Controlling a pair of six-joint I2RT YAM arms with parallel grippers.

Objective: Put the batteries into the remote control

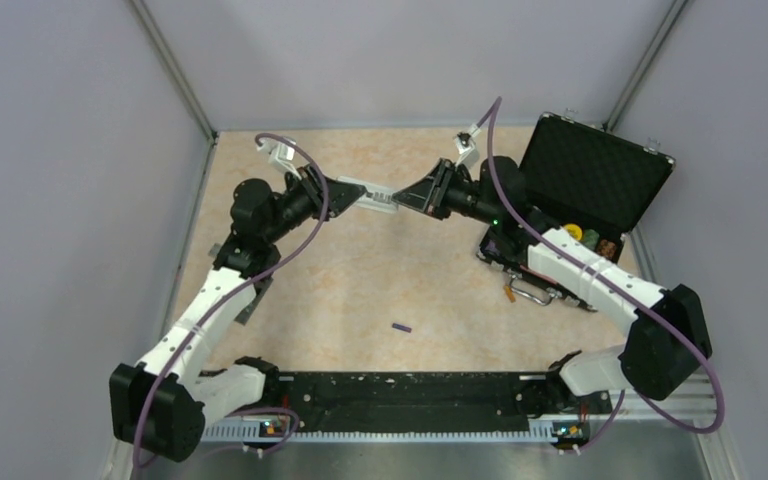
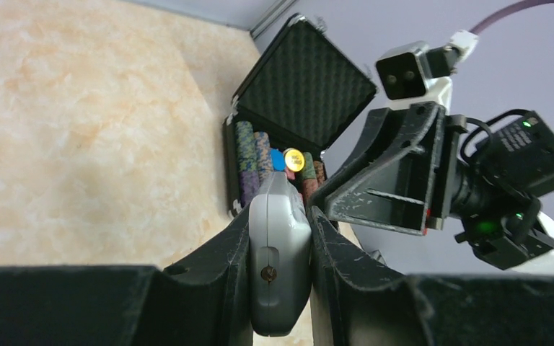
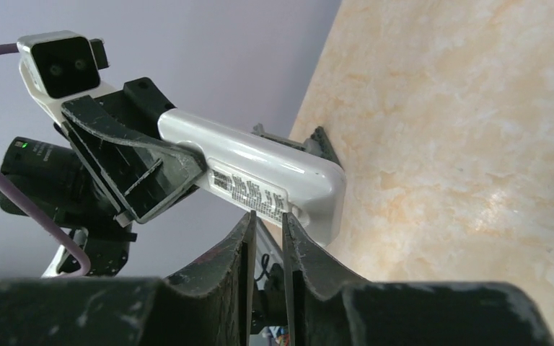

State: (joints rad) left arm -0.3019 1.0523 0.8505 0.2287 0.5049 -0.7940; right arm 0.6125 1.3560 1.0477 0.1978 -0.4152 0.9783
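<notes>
1. Remote control [image 2: 278, 252]: white, raised above the far centre of the table [image 1: 360, 280], clenched in your left gripper [image 2: 281, 210].
2. Right gripper [image 3: 267, 218]: jaws a slit apart, tips at the remote's labelled back; you cannot tell whether they pinch it.
3. Batteries [image 1: 401, 326]: purple, lying near centre; orange, by the case.
4. Case [image 1: 590, 170]: open, far right.

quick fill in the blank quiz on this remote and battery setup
1. The remote is clamped in the ___ tool.
2. ___ batteries lie loose on the table.
3. The black case is ___, not shut.
Missing words: left; two; open.
</notes>
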